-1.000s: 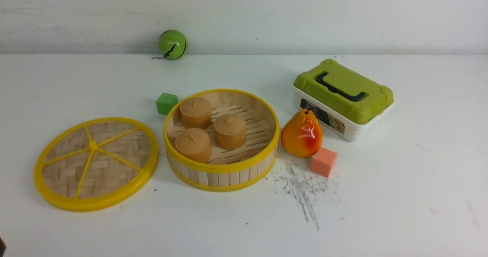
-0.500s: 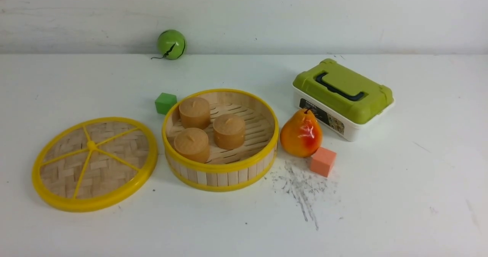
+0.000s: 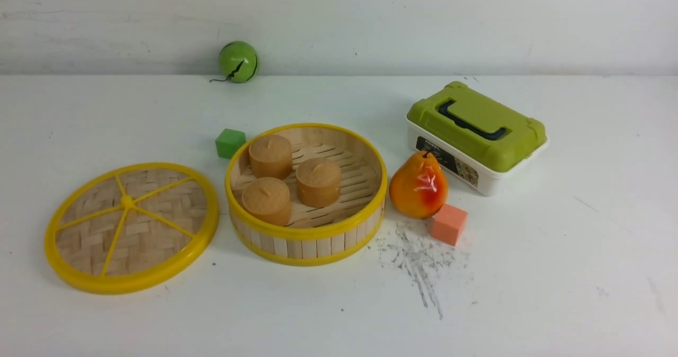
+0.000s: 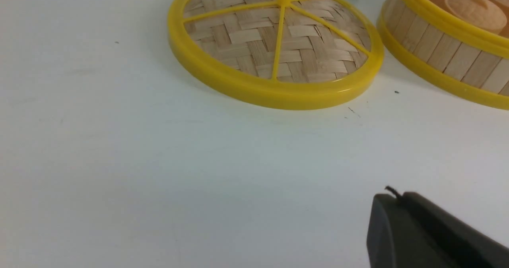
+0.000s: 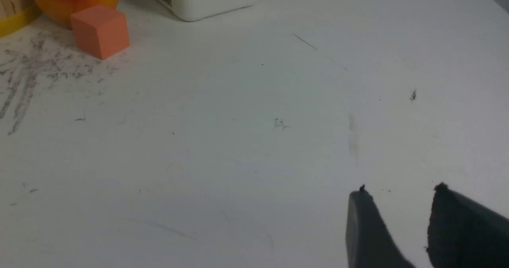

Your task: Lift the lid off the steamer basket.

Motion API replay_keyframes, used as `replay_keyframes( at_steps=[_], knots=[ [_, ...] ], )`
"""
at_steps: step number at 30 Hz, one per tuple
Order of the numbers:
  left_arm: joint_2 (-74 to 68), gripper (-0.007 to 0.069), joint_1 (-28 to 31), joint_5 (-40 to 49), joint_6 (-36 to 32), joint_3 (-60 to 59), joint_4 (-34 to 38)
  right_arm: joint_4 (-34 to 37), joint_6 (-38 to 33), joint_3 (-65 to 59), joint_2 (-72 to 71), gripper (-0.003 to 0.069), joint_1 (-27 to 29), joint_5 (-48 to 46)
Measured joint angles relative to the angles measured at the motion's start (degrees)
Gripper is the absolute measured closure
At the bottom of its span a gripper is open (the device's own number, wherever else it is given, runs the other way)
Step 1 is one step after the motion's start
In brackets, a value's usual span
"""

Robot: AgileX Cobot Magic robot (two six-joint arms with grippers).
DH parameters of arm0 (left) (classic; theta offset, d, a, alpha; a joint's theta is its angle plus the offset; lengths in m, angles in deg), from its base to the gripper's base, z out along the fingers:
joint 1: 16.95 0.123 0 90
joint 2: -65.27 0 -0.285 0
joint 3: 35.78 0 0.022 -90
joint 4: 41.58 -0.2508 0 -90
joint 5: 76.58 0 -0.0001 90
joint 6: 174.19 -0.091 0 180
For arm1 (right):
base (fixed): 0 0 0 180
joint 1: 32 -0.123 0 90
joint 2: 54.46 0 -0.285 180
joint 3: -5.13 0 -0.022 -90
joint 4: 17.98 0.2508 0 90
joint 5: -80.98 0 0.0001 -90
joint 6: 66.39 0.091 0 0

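right pincer (image 5: 397, 204) parted, box (image 3: 475, 137) label unreadable, lid (image 3: 131, 226) off

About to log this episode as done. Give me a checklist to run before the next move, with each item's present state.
1. Lid off the basket: ok, it lies flat on the table beside the basket, with a gap between them.
2. Basket open: ok, three brown cakes show inside.
3. Left gripper free of the lid: ok, it is back over bare table, and it is shut.
4. Right gripper empty: ok, fingers apart, nothing between them.
5. Pear and orange cube clear of the basket: cannot tell; the pear stands very close to its wall.
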State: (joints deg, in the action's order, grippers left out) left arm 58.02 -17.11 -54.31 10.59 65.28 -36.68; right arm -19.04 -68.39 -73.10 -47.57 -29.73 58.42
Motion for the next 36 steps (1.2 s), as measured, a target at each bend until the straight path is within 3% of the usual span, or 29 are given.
replay_keyframes(
  at_steps=[36],
  knots=[
    [0.02,0.0585,0.0,0.0,-0.02,0.0,0.05,0.0,0.0,0.0,0.0,0.0419,0.0,0.0]
  ],
)
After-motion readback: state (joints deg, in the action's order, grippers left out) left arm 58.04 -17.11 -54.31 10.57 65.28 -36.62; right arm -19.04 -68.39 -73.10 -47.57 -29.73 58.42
